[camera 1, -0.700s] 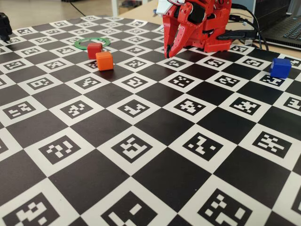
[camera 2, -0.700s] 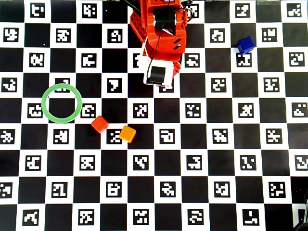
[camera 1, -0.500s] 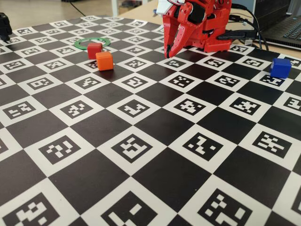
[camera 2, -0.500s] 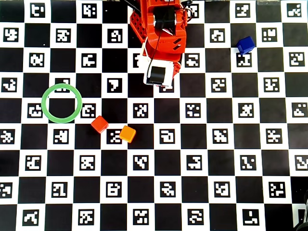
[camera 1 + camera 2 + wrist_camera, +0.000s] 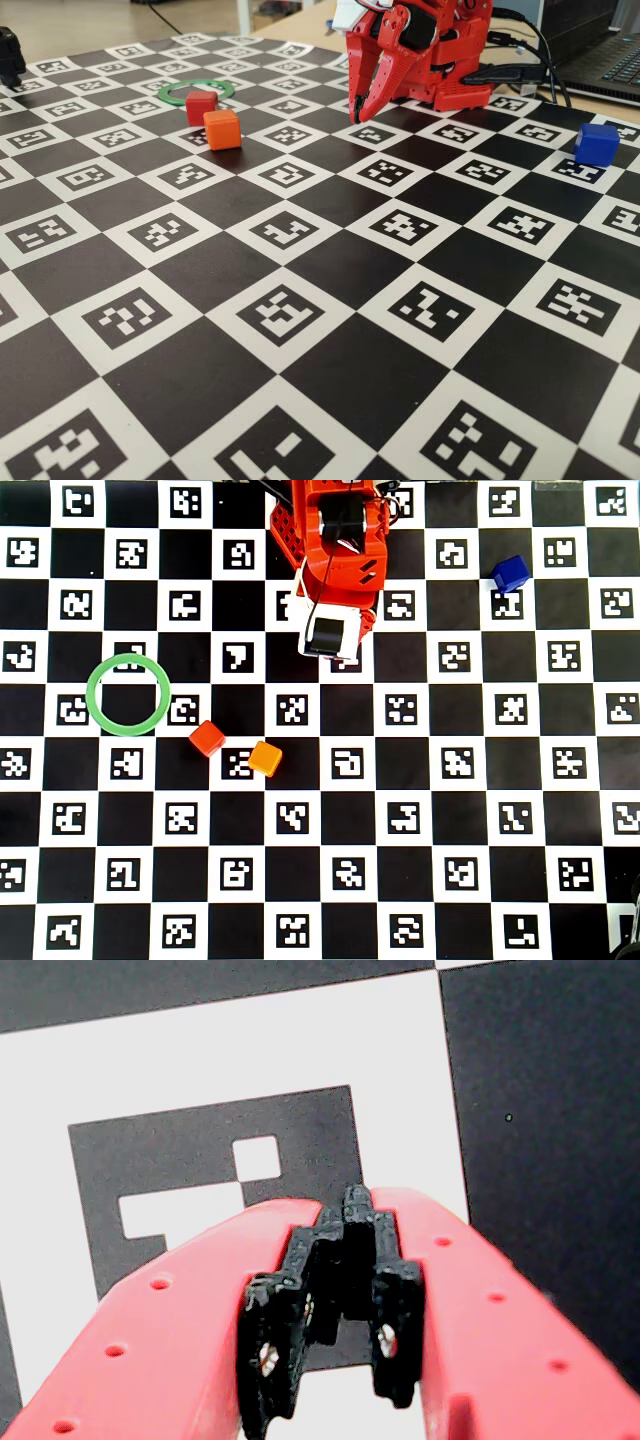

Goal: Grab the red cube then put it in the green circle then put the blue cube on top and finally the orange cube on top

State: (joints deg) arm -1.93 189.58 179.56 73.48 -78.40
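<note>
The red cube [image 5: 201, 106] [image 5: 207, 738] rests on the checkered mat just outside the green circle [image 5: 165, 92] [image 5: 128, 658], whose centre is bare. The orange cube [image 5: 222, 129] [image 5: 265, 758] stands close beside the red one. Far off, on the right of both the fixed and overhead views, the blue cube [image 5: 597, 144] [image 5: 510, 573] sits alone. My red gripper [image 5: 358, 115] [image 5: 345, 1205] hangs tip-down near the arm's base, over a marker square, well away from all three cubes. Its jaws are shut with nothing between them.
The marker-printed checkerboard mat [image 5: 300, 330] covers the table. The arm's base [image 5: 335, 540] occupies the mat's far edge. A laptop [image 5: 610, 60] and cables lie behind it at the right. A small black object [image 5: 8, 55] stands at the far left.
</note>
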